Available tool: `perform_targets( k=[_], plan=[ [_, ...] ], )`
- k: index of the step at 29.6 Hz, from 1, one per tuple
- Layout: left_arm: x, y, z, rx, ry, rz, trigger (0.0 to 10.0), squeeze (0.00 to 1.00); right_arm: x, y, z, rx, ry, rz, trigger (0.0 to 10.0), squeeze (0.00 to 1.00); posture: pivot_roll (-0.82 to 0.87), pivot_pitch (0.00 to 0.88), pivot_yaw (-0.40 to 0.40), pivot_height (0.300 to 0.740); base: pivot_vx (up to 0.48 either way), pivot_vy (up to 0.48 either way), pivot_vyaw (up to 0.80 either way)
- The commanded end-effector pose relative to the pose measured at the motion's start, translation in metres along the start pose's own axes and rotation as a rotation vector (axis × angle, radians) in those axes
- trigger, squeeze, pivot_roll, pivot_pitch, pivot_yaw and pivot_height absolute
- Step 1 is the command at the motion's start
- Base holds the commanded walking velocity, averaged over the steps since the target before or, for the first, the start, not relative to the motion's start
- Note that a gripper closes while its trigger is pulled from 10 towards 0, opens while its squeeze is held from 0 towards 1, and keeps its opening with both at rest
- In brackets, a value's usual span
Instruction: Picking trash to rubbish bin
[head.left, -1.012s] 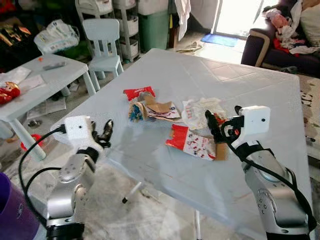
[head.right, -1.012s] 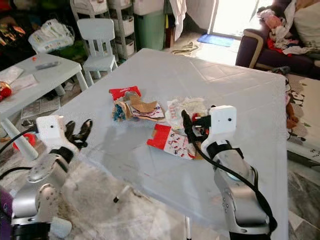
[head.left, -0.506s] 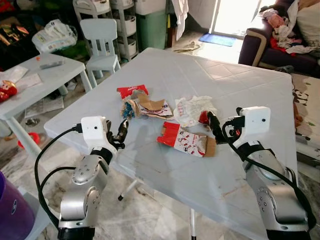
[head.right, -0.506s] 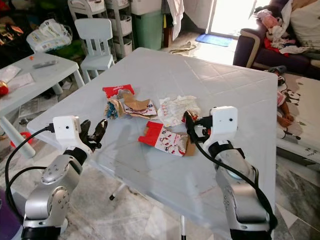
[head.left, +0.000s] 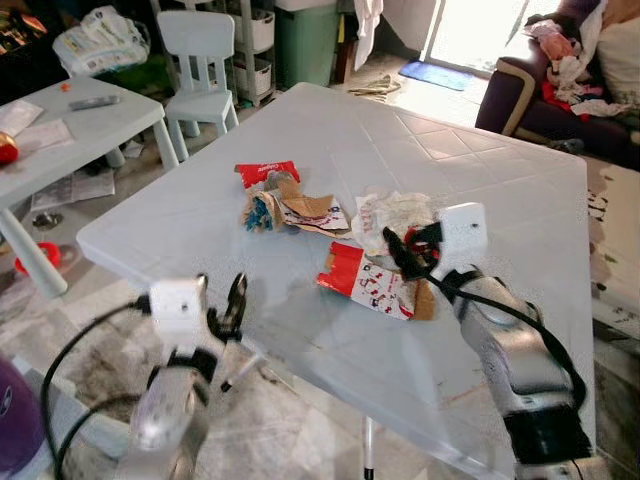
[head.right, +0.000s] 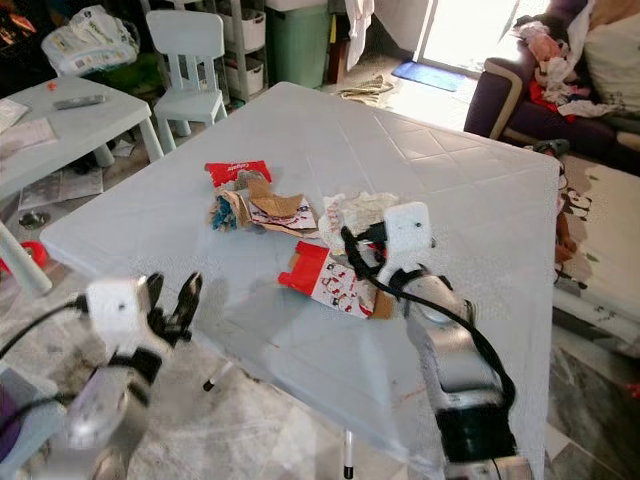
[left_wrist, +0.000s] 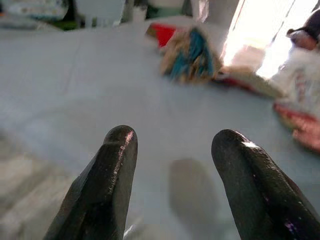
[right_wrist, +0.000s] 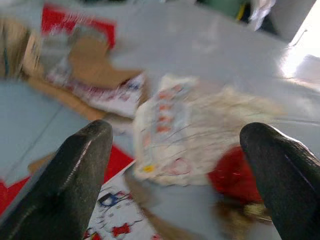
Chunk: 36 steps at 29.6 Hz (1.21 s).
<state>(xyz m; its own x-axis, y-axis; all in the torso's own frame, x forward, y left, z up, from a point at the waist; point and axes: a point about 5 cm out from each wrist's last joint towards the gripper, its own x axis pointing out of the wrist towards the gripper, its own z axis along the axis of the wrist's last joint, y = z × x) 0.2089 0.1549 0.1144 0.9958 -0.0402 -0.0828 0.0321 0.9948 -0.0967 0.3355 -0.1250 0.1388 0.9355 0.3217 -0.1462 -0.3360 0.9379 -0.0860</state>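
Trash lies mid-table: a red wrapper (head.left: 264, 173), torn cardboard with blue scraps (head.left: 291, 211), a crumpled white wrapper (head.left: 402, 211) and a flattened red-and-white carton (head.left: 374, 283). My right gripper (head.left: 407, 243) hovers open just over the near edge of the white wrapper, above the carton's far end. In the right wrist view the white wrapper (right_wrist: 195, 127) and a small red scrap (right_wrist: 232, 175) sit between the spread fingers (right_wrist: 75, 180). My left gripper (head.left: 221, 293) is open at the table's near edge, pointing toward the cardboard pile (left_wrist: 190, 57), holding nothing.
The pale blue table (head.left: 200, 235) has its near corner at the left. Beyond it stand a small white table (head.left: 70, 135), a child's chair (head.left: 199, 55), a green bin (head.left: 306, 45) and a dark sofa (head.left: 530, 95) with clothes. A purple object (head.left: 15, 425) sits low left.
The camera has shifted. My right gripper has moved in from beside the carton to over the white wrapper. My left gripper now sits lower, at the table's near edge.
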Motion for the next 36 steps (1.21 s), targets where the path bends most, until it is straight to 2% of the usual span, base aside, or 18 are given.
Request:
perform_targets(
  k=[1, 3, 9, 10, 11, 16, 23, 30, 31, 32, 33, 34, 35, 36],
  plan=[
    [-0.007, -0.003, 0.005, 0.014, -0.02, 0.003, 10.0, 0.0, 0.006, 0.001, -0.008, -0.023, 0.047, 0.014, 10.0, 0.0, 0.17, 0.075, -0.13, 0.74, 0.0, 0.0, 0.0],
    [-0.021, -0.001, 0.0, 0.015, 0.006, 0.023, 10.0, 0.0, 0.013, 0.005, -0.016, -0.038, 0.096, 0.041, 10.0, 0.0, 0.18, 0.078, -0.132, 0.74, 0.0, 0.0, 0.0],
    [-0.032, 0.001, 0.0, 0.018, 0.026, 0.042, 10.0, 0.0, 0.024, 0.011, -0.02, -0.067, 0.113, 0.085, 10.0, 0.0, 0.22, 0.081, -0.126, 0.74, 0.0, 0.0, 0.0],
    [-0.032, 0.001, 0.0, 0.018, 0.027, 0.041, 10.0, 0.0, 0.025, 0.011, -0.019, -0.068, 0.102, 0.076, 10.0, 0.93, 0.22, 0.081, -0.125, 0.74, 0.0, 0.0, 0.0],
    [-0.031, 0.001, 0.001, 0.018, 0.027, 0.04, 10.0, 0.0, 0.027, 0.012, -0.018, -0.066, 0.095, 0.075, 10.0, 1.0, 0.22, 0.08, -0.12, 0.74, 0.0, 0.0, 0.0],
    [-0.024, 0.002, 0.007, 0.031, 0.01, 0.018, 10.0, 0.0, 0.033, 0.017, -0.01, -0.046, 0.048, 0.079, 10.0, 1.0, 0.22, 0.071, -0.097, 0.74, 0.0, 0.0, 0.0],
    [-0.018, 0.005, 0.013, 0.045, -0.002, 0.001, 10.0, 0.0, 0.034, 0.015, 0.002, -0.02, -0.027, 0.06, 10.0, 1.0, 0.21, 0.065, -0.077, 0.74, 0.0, 0.0, 0.0],
    [-0.011, 0.007, 0.017, 0.051, -0.004, -0.023, 10.0, 0.0, 0.021, 0.014, -0.006, -0.079, -0.028, 0.136, 10.0, 1.0, 0.21, 0.058, -0.054, 0.74, 0.0, 0.0, 0.0],
    [-0.01, 0.007, 0.018, 0.052, -0.007, -0.032, 10.0, 0.0, 0.017, 0.013, -0.01, -0.083, -0.021, 0.155, 10.0, 0.62, 0.21, 0.056, -0.048, 0.74, 0.0, 0.0, 0.0],
    [-0.009, 0.007, 0.018, 0.052, -0.007, -0.035, 10.0, 0.0, 0.016, 0.014, -0.011, -0.081, -0.021, 0.163, 10.0, 0.53, 0.2, 0.055, -0.046, 0.74, 0.0, 0.0, 0.0],
    [-0.008, 0.007, 0.019, 0.052, -0.009, -0.045, 10.0, 0.0, 0.014, 0.015, -0.013, -0.081, -0.018, 0.185, 10.0, 0.53, 0.2, 0.053, -0.039, 0.74, 0.0, 0.0, 0.0],
    [-0.007, 0.007, 0.02, 0.053, -0.01, -0.055, 10.0, 0.0, 0.012, 0.017, -0.014, -0.083, -0.015, 0.211, 10.0, 0.38, 0.2, 0.051, -0.034, 0.74, 0.0, 0.0, 0.0],
    [-0.006, 0.007, 0.021, 0.053, -0.012, -0.062, 10.0, 0.0, 0.01, 0.018, -0.014, -0.081, -0.015, 0.232, 10.0, 0.04, 0.2, 0.05, -0.032, 0.74, 0.0, 0.0, 0.0],
    [-0.005, 0.007, 0.021, 0.054, -0.013, -0.068, 10.0, 0.0, 0.008, 0.019, -0.015, -0.082, -0.015, 0.25, 10.0, 0.0, 0.2, 0.049, -0.027, 0.74, 0.0, 0.0, 0.0]
  ],
)
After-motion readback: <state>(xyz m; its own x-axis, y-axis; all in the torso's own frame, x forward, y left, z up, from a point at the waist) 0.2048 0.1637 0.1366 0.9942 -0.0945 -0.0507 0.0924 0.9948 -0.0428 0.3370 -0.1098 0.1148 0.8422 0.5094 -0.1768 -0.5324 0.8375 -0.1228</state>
